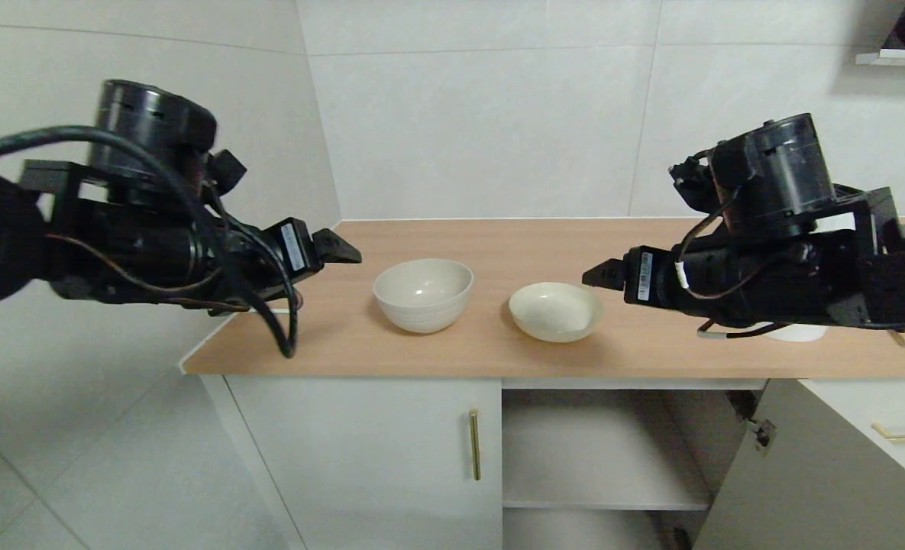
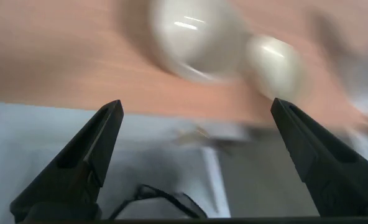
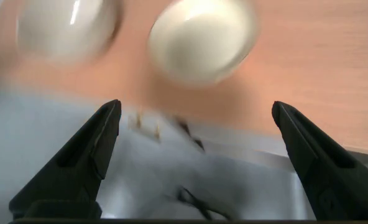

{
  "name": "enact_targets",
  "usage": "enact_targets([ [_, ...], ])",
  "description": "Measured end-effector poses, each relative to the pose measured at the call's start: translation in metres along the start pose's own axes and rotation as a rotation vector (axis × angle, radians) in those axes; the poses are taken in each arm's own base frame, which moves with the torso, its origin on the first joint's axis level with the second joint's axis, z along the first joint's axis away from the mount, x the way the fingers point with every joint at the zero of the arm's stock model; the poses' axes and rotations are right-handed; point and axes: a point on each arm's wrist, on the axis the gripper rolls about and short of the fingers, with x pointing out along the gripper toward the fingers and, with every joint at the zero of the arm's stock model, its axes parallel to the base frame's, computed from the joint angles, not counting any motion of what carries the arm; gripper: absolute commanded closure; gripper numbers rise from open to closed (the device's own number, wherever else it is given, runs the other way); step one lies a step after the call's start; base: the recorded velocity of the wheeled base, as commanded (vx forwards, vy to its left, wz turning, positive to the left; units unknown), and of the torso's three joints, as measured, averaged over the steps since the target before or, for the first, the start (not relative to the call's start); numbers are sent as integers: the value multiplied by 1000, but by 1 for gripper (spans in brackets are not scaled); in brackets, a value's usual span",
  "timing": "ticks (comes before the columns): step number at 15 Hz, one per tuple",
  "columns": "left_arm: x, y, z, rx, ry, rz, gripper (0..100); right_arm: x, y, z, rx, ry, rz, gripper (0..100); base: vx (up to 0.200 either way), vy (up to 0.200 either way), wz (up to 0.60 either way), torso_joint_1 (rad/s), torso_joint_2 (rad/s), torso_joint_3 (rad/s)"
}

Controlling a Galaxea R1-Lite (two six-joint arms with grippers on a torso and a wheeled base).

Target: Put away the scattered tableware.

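Stretching along the tiled wall is a wooden counter [image 1: 574, 244], with an open cabinet [image 1: 597, 443] under it. At either side hang the left claw [image 2: 196, 106] and right claw [image 3: 195, 104], both spread wide, grasping nothing. Between them on the counter sit a deep bowl [image 1: 423, 294] and, just beside it, a shallower bowl [image 1: 556, 310].

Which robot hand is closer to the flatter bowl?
Right. The right gripper hangs just beside the flatter bowl; the left gripper is farther off, on the other side of the deeper bowl.
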Motion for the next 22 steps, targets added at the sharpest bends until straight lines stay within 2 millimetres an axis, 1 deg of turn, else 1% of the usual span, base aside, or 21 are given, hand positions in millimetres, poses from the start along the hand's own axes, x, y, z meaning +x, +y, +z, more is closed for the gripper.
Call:
enact_targets([
  [2, 37, -4, 2, -70, -36, 49, 0, 13, -3, 6, 26, -8, -38, 0, 0, 0, 0, 0, 0, 0],
  [4, 65, -5, -2, -90, -40, 60, 0, 19, -4, 5, 27, -1, -46, 0, 0, 0, 0, 0, 0, 0],
  [5, 76, -4, -4, -92, -36, 62, 0, 21, -4, 4, 26, 3, -50, 0, 0, 0, 0, 0, 0, 0],
  [7, 94, -4, -9, -91, -36, 58, 0, 24, -4, 3, 26, 7, -53, 0, 0, 0, 0, 0, 0, 0],
  [9, 105, -3, -13, -90, -22, 54, 0, 25, -4, 3, 25, 11, -56, 0, 0, 0, 0, 0, 0, 0],
  [11, 112, -2, -17, -89, 1, 36, 0, 26, -4, 2, 25, 13, -56, 0, 0, 0, 0, 0, 0, 0],
  [12, 114, -2, -18, -88, 7, 37, 100, 26, -4, 2, 25, 14, -57, 0, 0, 0, 0, 0, 0, 0],
  [17, 121, 0, -23, -84, 28, 42, 100, 26, -4, 2, 25, 15, -55, 0, 0, 0, 0, 0, 0, 0],
  [22, 118, -1, -23, -83, 27, 39, 100, 26, -4, 3, 26, 10, -52, 0, 0, 0, 0, 0, 0, 0],
])
